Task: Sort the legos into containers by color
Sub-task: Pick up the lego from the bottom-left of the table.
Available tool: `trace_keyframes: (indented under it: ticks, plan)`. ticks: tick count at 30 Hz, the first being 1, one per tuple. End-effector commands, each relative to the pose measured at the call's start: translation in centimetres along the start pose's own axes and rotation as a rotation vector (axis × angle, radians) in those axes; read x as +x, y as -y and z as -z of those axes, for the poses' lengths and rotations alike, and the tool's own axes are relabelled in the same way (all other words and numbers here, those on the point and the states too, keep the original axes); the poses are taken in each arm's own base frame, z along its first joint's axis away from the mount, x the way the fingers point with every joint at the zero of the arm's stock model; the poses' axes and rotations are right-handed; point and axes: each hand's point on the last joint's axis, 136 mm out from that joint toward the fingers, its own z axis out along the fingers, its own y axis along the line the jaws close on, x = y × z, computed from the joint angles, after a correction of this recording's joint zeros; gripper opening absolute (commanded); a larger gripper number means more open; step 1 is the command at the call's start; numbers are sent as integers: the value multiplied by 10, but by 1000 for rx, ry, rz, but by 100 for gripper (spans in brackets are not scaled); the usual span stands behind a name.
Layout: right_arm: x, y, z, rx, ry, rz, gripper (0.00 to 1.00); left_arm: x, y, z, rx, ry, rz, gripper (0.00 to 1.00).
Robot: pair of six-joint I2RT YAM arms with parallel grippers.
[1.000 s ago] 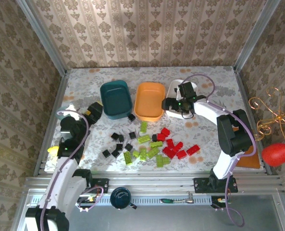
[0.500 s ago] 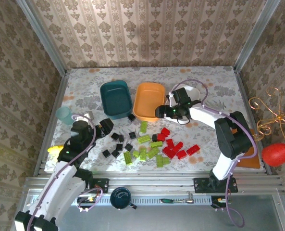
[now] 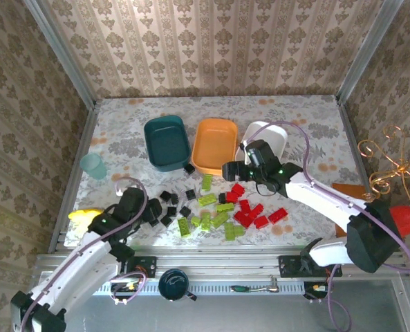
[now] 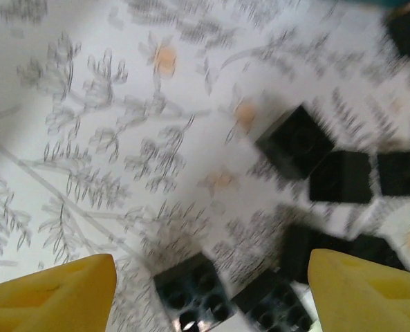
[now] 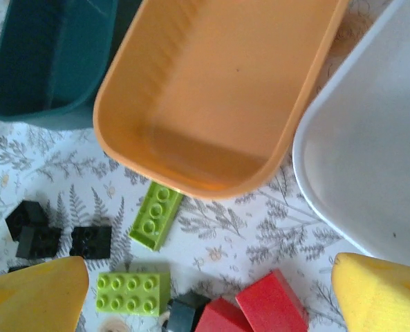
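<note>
Since a second ago both arms have swung in on the pile. The left end effector point(image 4: 208, 280) has left the upper-left spot by the pale blue cup point(image 3: 92, 166). It now hangs low over the black legos point(image 3: 184, 211), lower left of centre in the top view. Its yellow fingertips point(image 4: 49, 294) are spread with nothing between them (probably lining up on the black brick point(image 4: 191, 294) at bottom centre of its wrist view). The right end effector point(image 5: 205, 294) has come off the white tub point(image 3: 268, 135). It now sits just below the orange tub point(image 3: 215, 145) and above the red legos point(image 3: 249, 218), also spread wide and empty.

For the task, sorting looks barely begun. I see no brick in any tub. Each arm seems set for a pick, the left on black, the right on red or green.

Counts (top view, bricks overlap, so rough):
- **Containers:** 3, namely the dark teal tub point(image 3: 167, 142), orange and white, in a row across the upper middle.
- **Black legos:** about 10, on the left side of the pile, with one stray just below the gap between the teal and orange tubs.
- **Lime green legos** point(image 3: 206, 221)**:** about 9, in the middle.
- **Red legos:** about 8, on the right side.
- **Cups:** 1 pale blue at the left edge, 1 dark round cup point(image 3: 173, 283) on the rail at the bottom.

All bricks lie loose on the bench point(image 3: 122, 124). The right wrist view shows 2 green and 2 red bricks, plus a few black at lower left.
</note>
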Motion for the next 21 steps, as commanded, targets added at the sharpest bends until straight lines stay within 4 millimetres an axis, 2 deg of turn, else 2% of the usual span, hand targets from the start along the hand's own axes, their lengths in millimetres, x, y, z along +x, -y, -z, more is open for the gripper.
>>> trace_keyframes:
  ticks: [1, 4, 16, 21]
  plan:
    - [12, 17, 4, 78, -4, -33, 92, 25, -22, -5, -86, -56, 25, 72]
    - [19, 18, 2, 77, -13, -35, 92, 32, -23, -12, -84, -67, 39, 63]
    - [26, 20, 8, 70, -9, -14, 92, 29, -4, -34, -61, -82, 51, 68]
    - [29, 23, 11, 75, -8, -6, 92, 34, -8, -41, -90, -104, 60, 56]
